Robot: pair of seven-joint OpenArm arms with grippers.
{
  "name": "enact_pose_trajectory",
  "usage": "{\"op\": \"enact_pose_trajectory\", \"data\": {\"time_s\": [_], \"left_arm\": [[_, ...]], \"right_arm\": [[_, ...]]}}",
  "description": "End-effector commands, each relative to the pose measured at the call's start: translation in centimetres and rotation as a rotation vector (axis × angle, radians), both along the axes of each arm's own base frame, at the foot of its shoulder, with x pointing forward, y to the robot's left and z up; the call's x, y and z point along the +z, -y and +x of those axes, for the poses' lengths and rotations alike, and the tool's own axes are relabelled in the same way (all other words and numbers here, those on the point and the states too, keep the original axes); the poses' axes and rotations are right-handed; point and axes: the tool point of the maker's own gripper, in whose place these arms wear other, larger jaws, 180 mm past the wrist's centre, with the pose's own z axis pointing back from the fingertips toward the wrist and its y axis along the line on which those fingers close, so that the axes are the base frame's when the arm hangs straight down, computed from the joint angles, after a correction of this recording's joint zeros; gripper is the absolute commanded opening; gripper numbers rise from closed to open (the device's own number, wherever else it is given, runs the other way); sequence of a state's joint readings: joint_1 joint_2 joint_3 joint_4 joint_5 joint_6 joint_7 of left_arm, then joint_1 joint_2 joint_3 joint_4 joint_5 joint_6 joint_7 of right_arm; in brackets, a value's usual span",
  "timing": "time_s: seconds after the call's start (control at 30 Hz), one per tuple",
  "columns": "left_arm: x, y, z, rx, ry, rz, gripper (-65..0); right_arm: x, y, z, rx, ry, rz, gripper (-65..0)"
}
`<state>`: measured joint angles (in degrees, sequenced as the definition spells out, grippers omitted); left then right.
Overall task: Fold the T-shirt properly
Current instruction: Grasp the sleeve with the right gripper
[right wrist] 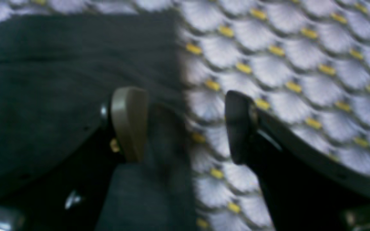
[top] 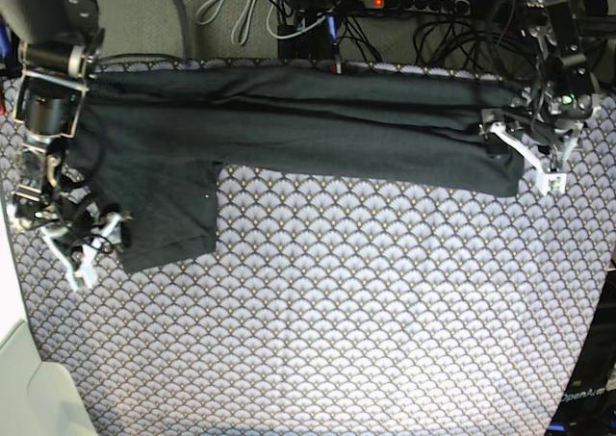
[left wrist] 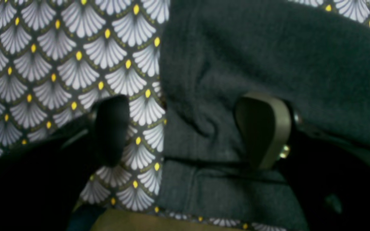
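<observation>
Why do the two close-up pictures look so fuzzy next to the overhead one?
The right wrist view is smeared, the scallop-patterned cloth streaky and the T-shirt featureless. The left wrist view is softer than sharp, but its T-shirt folds and the open left gripper still read. The base view is crisp and evenly lit, with the dark T-shirt showing little detail.

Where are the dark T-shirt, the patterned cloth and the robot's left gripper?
T-shirt [top: 289, 118], base view, middle of the folded body.
patterned cloth [top: 337, 311], base view, bare area below the shirt.
left gripper [top: 527, 157], base view, between its fingertips.
</observation>
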<state>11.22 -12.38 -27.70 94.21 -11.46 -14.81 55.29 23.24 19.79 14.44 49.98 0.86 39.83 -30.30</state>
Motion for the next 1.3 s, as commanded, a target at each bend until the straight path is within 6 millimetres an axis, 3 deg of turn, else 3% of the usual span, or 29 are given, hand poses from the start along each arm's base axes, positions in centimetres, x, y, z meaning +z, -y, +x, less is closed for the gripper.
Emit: {"op": "enact_pose_trajectory", "data": {"time_s": [0.0, 0.23, 0.87, 1.0, 1.07, 1.13, 1.27], "left_arm": [[1.3, -0.5, 0.9, -0.001, 0.044, 0.018, -10.8], [1.2, -0.6, 0.9, 0.001, 0.042, 0.017, -10.8], [1.0, -0.6, 0.8, 0.003, 0.039, 0.016, -10.8], [1.0, -0.6, 0.7, 0.003, 0.037, 0.017, -10.8], [1.0, -0.6, 0.7, 0.003, 0.037, 0.017, -10.8], [1.0, -0.6, 0.7, 0.003, 0.037, 0.017, -10.8], [0.9, -0.6, 0.7, 0.003, 0.036, 0.017, -10.8]], "right_arm": [[2.2, 0.9, 1.5, -0.006, 0.065, -0.009, -26.2], [1.8, -0.4, 1.6, 0.002, 0.063, 0.013, -26.2], [0.1, -0.5, 0.0, 0.004, 0.015, 0.016, -27.1], [-0.5, -0.7, -0.6, 0.004, 0.0, 0.019, -38.7], [-1.3, -1.3, -1.1, 0.011, -0.021, 0.025, -49.4], [-1.6, -1.3, -1.5, 0.011, -0.042, 0.021, -64.1], [-1.8, -1.1, -1.9, 0.011, -0.069, 0.009, -65.0]]}}
